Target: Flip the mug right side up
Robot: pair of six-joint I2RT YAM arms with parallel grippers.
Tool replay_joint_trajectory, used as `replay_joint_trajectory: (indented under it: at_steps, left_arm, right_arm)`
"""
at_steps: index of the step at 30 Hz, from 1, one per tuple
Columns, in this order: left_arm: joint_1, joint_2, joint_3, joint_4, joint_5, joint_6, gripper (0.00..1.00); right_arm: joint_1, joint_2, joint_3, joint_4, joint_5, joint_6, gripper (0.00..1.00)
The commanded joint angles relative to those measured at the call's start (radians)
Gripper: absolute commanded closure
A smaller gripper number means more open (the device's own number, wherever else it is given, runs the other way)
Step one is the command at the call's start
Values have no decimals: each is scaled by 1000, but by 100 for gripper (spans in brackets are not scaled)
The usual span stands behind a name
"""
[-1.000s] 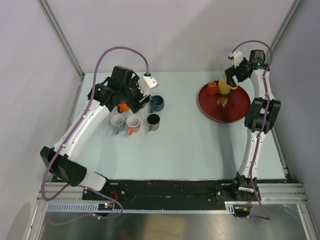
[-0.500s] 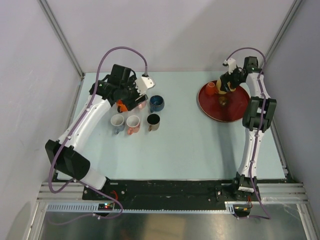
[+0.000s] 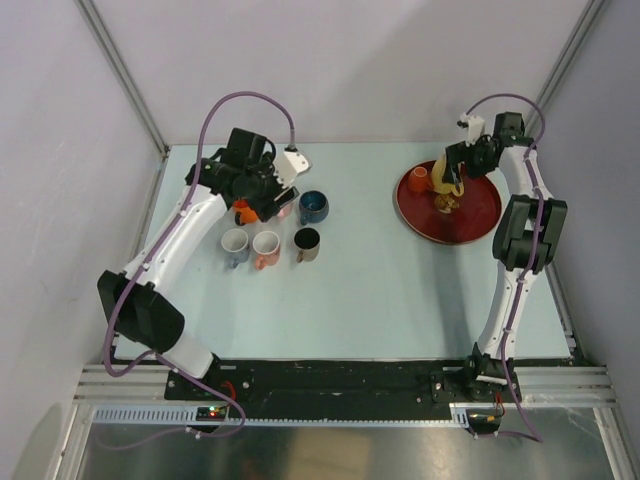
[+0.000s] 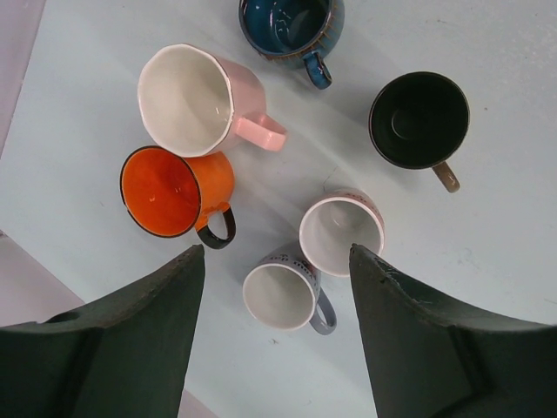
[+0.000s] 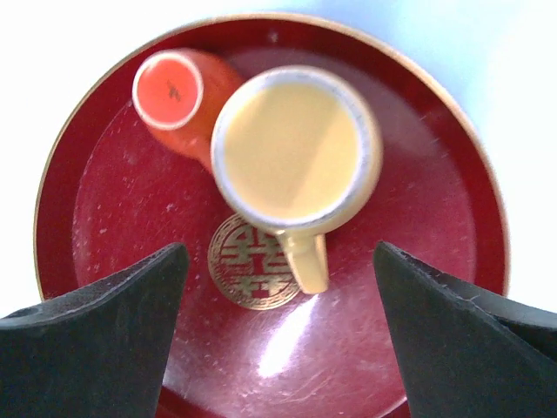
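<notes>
The yellow ceramic mug (image 5: 296,144) is seen mouth-up on the round red tray (image 5: 435,200); the right claw (image 5: 278,257) is wide open but starting to close and the left claw (image 4: 274,252) is partly open, both empty.

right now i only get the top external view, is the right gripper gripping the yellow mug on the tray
observer: no, the right wrist view shows the right gripper open, fingers well clear of the yellow mug on both sides
operator: where's its handle
observer: in that view the handle overlaps the edge of the gold emblem at the middle of the red tray
operator: and under the left arm
observer: six mugs, all mouth up, one a pink mug your view mostly hides; the left gripper is open above them
</notes>
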Motion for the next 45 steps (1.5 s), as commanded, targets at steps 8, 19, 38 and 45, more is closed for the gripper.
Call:
replay_joint_trajectory:
  at_steps: [8, 19, 38, 45]
  left_arm:
    - [21, -53, 3, 29, -18, -39, 28]
    - [21, -49, 13, 29, -16, -55, 29]
    - [21, 106, 284, 32, 186, -237, 29]
    - [96, 162, 343, 162, 379, -616, 28]
  right_arm:
    - [19, 91, 89, 64, 128, 3, 20]
    - [3, 39, 2, 60, 111, 37, 54]
    - [21, -259, -143, -66, 47, 20, 100]
    - [77, -408, -119, -152, -140, 101, 100]
